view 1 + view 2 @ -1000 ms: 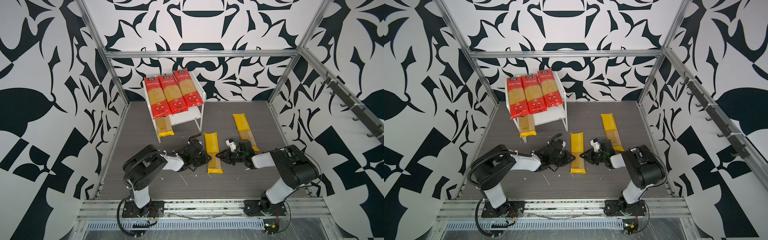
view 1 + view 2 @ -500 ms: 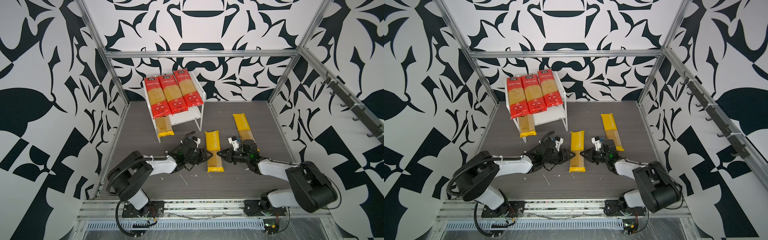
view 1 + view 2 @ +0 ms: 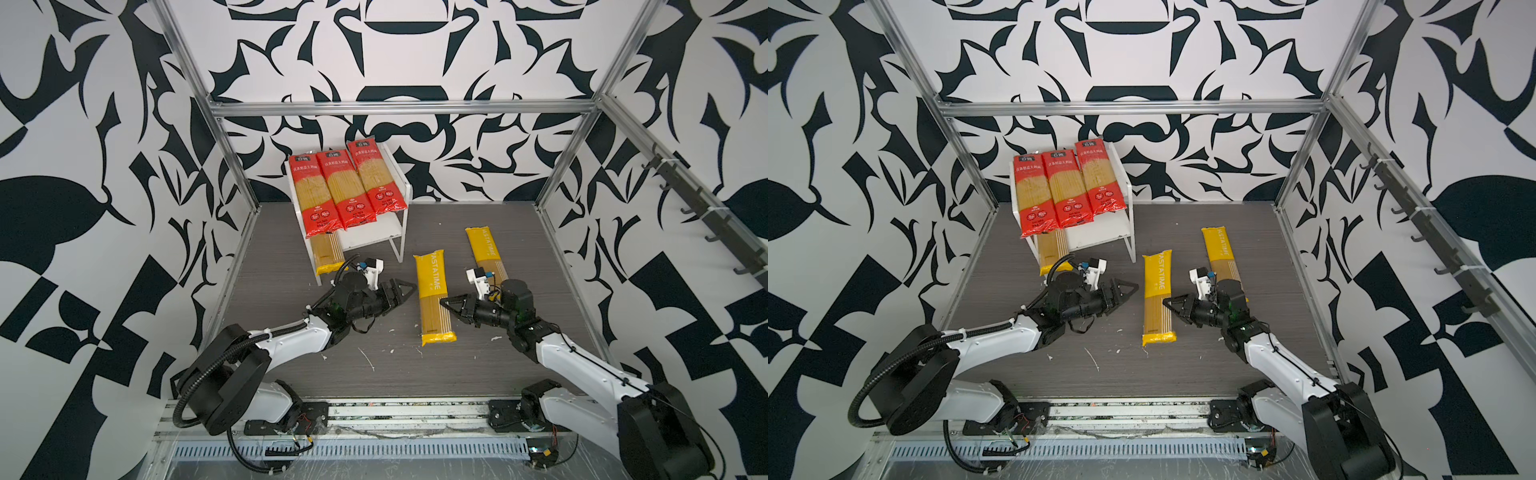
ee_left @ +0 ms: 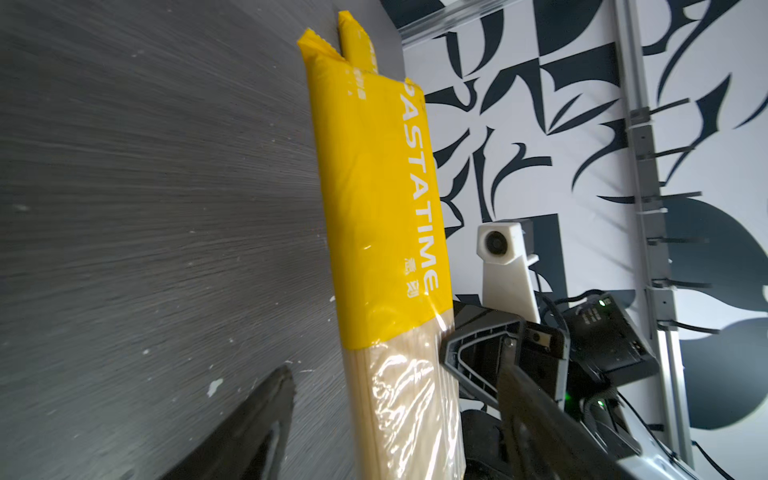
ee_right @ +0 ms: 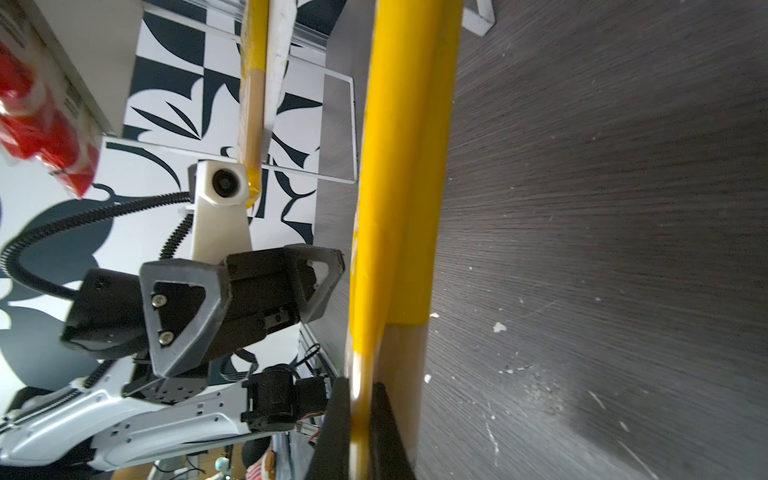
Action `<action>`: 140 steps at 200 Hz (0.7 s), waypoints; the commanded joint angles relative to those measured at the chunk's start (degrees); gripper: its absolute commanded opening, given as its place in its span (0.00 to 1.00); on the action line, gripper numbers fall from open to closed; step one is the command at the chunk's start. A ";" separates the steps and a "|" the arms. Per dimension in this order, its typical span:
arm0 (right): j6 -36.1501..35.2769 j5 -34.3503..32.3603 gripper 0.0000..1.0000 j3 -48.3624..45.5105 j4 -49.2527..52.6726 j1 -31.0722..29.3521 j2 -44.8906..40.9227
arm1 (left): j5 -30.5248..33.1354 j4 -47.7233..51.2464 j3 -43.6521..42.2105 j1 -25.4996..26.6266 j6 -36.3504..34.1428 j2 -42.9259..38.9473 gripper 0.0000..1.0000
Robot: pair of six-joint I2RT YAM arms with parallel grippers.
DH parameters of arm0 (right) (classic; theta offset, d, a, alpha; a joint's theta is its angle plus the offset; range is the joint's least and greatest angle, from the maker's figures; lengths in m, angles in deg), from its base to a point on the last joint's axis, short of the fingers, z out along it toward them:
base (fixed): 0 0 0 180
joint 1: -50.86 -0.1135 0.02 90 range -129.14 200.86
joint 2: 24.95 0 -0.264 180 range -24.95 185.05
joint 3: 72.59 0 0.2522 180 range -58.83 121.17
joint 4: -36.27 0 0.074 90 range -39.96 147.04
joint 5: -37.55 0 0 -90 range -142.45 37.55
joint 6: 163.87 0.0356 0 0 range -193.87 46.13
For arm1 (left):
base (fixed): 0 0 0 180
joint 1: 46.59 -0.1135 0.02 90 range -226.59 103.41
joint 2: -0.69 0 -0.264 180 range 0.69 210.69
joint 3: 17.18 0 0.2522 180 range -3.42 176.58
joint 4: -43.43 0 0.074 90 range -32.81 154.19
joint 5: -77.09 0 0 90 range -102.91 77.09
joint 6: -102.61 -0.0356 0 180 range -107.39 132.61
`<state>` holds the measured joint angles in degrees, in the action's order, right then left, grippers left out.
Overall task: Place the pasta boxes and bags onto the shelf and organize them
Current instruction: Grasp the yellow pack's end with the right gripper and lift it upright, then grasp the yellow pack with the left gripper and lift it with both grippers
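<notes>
The left gripper [image 3: 406, 293], nearly shut a second ago, is spreading its jaws beside the middle yellow pack [image 3: 432, 297] lying on the table [image 3: 374, 374] near the shelf [image 3: 398, 176], while the right gripper [image 3: 444, 302] is pinching its edge

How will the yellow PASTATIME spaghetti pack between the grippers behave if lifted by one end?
The long yellow PASTATIME spaghetti pack is probably fairly stiff: straight strands fill it. Its glossy film, glinting in the left wrist view, may slip in a pinch. Lying flat, it seems unlikely to roll.
</notes>
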<state>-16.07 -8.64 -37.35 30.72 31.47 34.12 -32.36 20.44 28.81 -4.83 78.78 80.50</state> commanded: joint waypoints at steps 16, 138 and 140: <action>5.48 1.97 0.00 6.45 -15.17 -4.66 -3.52 | -3.13 -11.48 0.10 0.23 4.46 3.27 0.82; 11.55 0.13 0.20 6.70 -23.08 -11.79 0.94 | -2.47 -22.94 -0.75 -1.21 10.16 5.68 0.31; 11.55 -0.13 0.21 6.38 -22.99 -11.73 0.82 | -2.38 -22.97 -0.76 -1.30 10.24 5.59 0.30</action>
<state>-5.29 -9.25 -33.38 18.90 20.28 37.26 -34.98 1.66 28.35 -5.40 87.59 86.60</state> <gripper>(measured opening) 0.142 0.369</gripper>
